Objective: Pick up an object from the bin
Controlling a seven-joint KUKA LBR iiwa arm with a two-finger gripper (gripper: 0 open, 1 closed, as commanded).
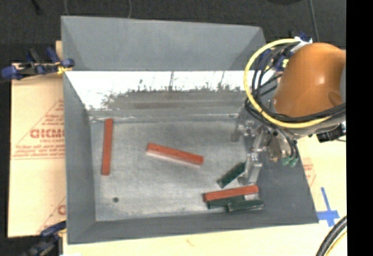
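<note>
Gripper (252,174) down at the right side of the bin (163,45), beside a small dark green block (231,176).
The block lies tilted on the bin floor, just left of the gripper's tip; whether the claw is spread or pinching cannot be told. The arm reaches steeply down from the right under its orange cover (309,80). A red bar (231,195) lies just below.

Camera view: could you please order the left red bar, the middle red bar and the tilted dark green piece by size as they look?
1. Middle red bar and left red bar: too alike to rank.
2. Tilted dark green piece: clearly smallest.
</note>
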